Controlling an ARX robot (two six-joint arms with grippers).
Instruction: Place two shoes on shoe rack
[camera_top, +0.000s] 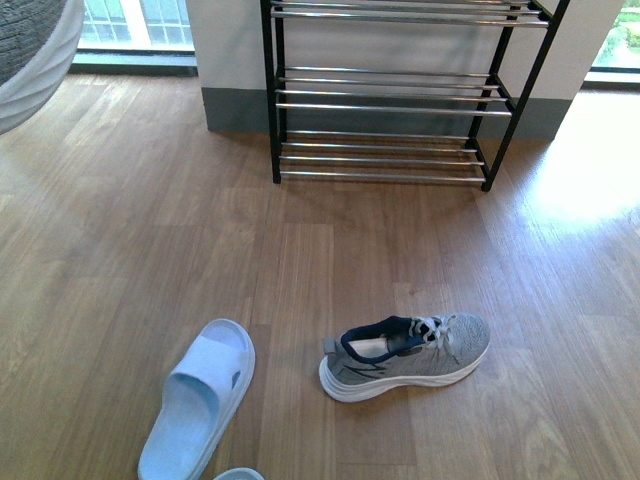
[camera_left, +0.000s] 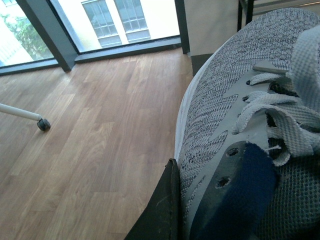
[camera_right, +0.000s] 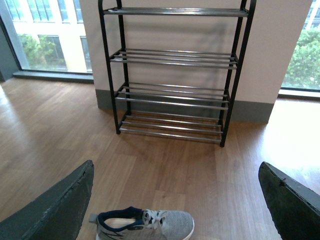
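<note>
The left gripper is pinching a lifted sneaker. Only one dark finger shows in the left wrist view, pressed flat against the shoe's grey knit side just beside the white sole; the other finger is hidden behind the shoe. The light grey laces and navy tongue sit right next to that finger. In the front view this raised shoe appears as a blurred grey and white shape at the robot's far left, well above the wooden floor. Beyond the left gripper are floor planks, a window and a small caster. The right gripper hangs with its two fingers spread wide and nothing between them. The second sneaker lies upright on the floor beneath that gap, toe toward the robot's right. The shoe rack stands straight ahead of the right gripper against the wall, well apart from it. A pale blue slide sandal lies near the second sneaker, on the robot's left.
</note>
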